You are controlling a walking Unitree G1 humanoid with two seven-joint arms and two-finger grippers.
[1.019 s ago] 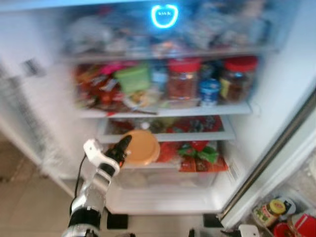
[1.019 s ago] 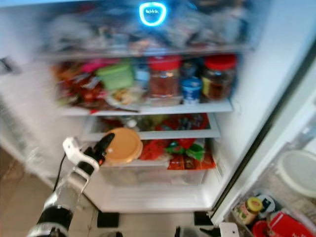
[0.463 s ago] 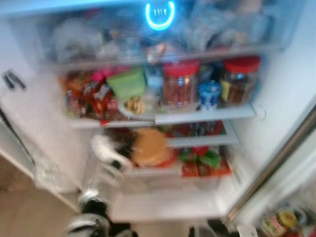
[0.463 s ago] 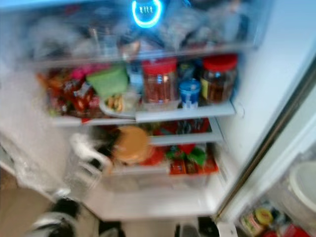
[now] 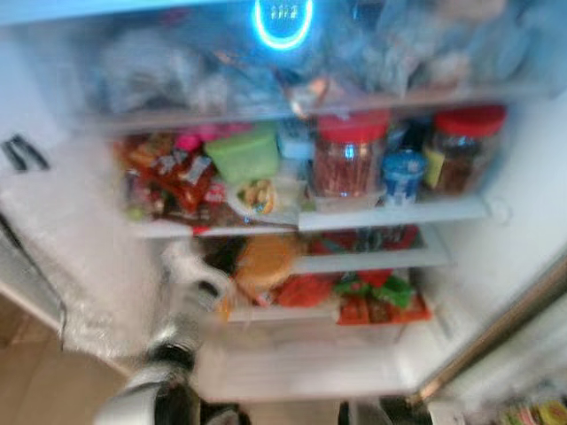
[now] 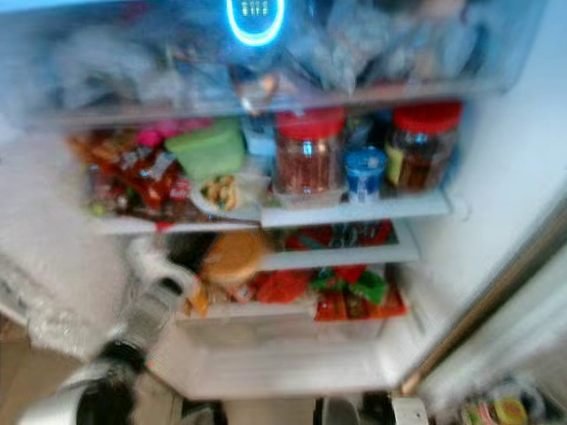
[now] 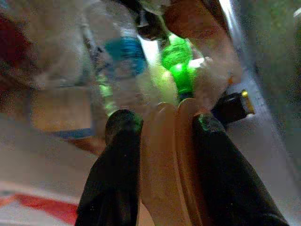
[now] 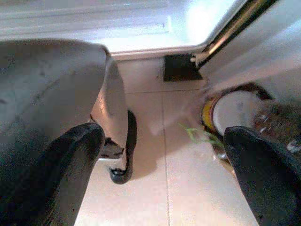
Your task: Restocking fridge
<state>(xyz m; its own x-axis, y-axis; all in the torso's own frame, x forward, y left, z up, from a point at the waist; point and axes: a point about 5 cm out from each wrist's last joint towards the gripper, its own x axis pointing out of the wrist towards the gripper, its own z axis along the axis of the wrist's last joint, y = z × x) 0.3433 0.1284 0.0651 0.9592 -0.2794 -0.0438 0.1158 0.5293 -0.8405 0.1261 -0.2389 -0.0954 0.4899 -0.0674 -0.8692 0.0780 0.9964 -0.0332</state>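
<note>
Left eye view, fridge (image 5: 523,266): door open, shelves crowded, picture blurred.
Left eye view, landmark: middle shelf (image 5: 390,215), a white ledge across the fridge.
Left eye view, on the middle shelf: two red-lidded jars (image 5: 348,158), a small blue-and-white tub (image 5: 403,173) between them, a green box (image 5: 244,155) toward the left, red snack packets (image 5: 173,177) further left.
Left eye view, above the middle shelf: a glowing blue ring light (image 5: 282,19) and pale bags, too blurred to name.
Left eye view, below the middle shelf: red and green packets (image 5: 376,297) on the lower ledge.
Left eye view, left gripper (image 5: 221,266): just under the left end of the middle shelf, reaching into the fridge.
Left eye view, tan round container (image 5: 263,261): task item, just below the middle shelf, at the left gripper's tip.
Left wrist view, left gripper (image 7: 162,125): both black fingers (image 7: 117,155) clamped on the tan round container (image 7: 169,160), held edge-on.
Left wrist view, beyond the container: a clear bottle with a blue band (image 7: 120,56) and a bright green bottle (image 7: 178,66), blurred.
Right wrist view, right gripper (image 8: 164,136): fingers spread wide apart, nothing between them, hanging over tiled floor (image 8: 169,188) near the fridge's foot.
Right wrist view, door shelf: a white-lidded jar in the open fridge door.
</note>
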